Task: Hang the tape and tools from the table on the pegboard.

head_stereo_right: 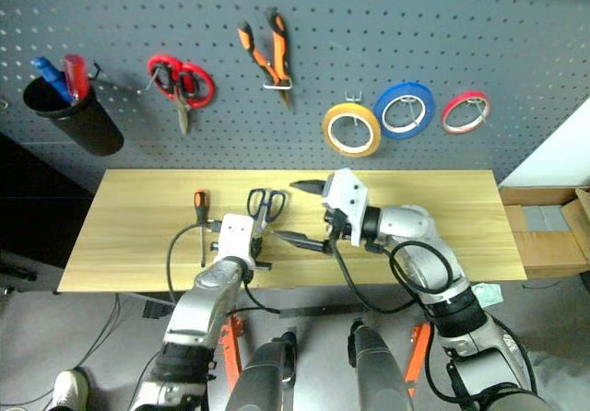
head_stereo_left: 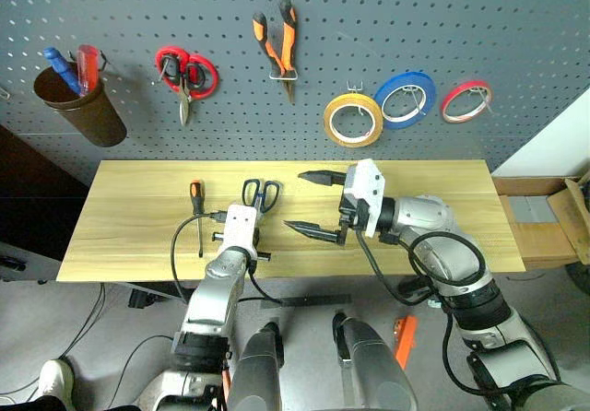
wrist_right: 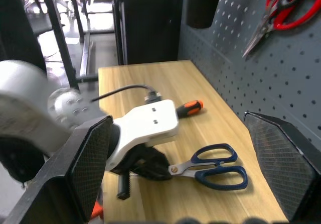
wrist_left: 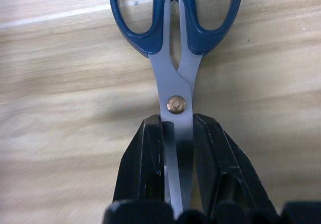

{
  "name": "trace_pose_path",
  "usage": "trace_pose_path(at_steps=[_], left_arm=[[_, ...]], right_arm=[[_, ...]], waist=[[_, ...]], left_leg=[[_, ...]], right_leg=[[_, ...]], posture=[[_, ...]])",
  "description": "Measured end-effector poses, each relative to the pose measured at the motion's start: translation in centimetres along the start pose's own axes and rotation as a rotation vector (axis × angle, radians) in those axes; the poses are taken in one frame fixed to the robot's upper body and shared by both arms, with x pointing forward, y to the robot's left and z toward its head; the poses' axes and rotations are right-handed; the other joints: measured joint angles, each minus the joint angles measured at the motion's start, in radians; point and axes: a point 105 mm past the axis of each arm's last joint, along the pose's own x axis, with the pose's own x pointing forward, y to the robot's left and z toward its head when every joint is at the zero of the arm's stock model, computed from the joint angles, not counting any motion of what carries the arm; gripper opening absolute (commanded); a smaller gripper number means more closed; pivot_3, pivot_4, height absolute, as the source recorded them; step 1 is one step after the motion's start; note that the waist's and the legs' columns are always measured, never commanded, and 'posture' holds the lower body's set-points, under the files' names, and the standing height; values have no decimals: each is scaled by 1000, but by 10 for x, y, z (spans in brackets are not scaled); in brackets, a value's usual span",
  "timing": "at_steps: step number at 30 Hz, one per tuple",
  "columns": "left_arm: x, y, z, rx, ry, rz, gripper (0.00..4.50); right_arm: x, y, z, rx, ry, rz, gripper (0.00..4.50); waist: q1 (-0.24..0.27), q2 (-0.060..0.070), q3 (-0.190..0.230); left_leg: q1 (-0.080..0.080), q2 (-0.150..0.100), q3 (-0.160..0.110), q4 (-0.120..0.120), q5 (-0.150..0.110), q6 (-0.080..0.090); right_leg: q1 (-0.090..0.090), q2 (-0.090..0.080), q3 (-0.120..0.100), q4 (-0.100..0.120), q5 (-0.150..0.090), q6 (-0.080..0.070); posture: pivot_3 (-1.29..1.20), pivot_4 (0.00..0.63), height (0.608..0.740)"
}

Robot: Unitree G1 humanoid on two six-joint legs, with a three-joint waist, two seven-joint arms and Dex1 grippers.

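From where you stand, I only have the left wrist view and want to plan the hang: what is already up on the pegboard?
Observer: The orange-and-black pliers and the yellow tape hang on the pegboard.
Operator: Anything else left on the table?
Observer: The small screwdriver lies on the table, to the left of the blue-handled scissors.
Operator: Where is the other arm?
Observer: The right gripper is open above the table, just right of the left gripper, which is shut on the scissors' blades.
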Motion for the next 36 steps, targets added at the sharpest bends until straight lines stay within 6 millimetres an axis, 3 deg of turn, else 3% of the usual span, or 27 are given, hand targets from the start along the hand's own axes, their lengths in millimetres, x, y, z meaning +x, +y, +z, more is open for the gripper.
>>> trace_pose_path(at_steps=[7,12,16,24,29,36], left_arm=[[-43,6,36,68,-266,48,500],[-65,14,24,79,-300,149,500],[-75,18,32,79,-367,228,500],[-77,30,87,122,-574,312,500],[-67,49,95,157,-592,365,500],[-66,54,103,162,-630,379,500]], right_arm=[[3,-2,32,93,-146,-54,4500],[7,-6,46,119,-210,-119,4500],[10,-8,48,117,-222,-151,4500],[15,-10,58,108,-289,-194,4500],[15,-15,55,85,-284,-221,4500],[14,-16,56,70,-289,-229,4500]], waist=[[2,0,0],[4,0,0],[12,0,0],[19,0,-1],[19,0,-1],[19,-1,-1]], left_leg=[[0,0,0,0,0,0],[-1,0,0,-1,0,0],[-2,-1,1,-1,0,0],[-2,0,3,0,0,0],[-2,0,2,0,0,0],[-2,-1,2,2,0,0]], right_leg=[[0,-2,1,-1,0,0],[-2,-3,0,-1,0,-1],[-2,-3,-1,-1,0,-1],[-1,2,-1,-1,0,0],[-2,2,-2,0,0,0],[-1,1,-2,1,0,0]], posture=[[-25,316,740],[-13,298,740],[-6,289,740],[-14,275,740],[-26,272,740],[-31,267,740]])
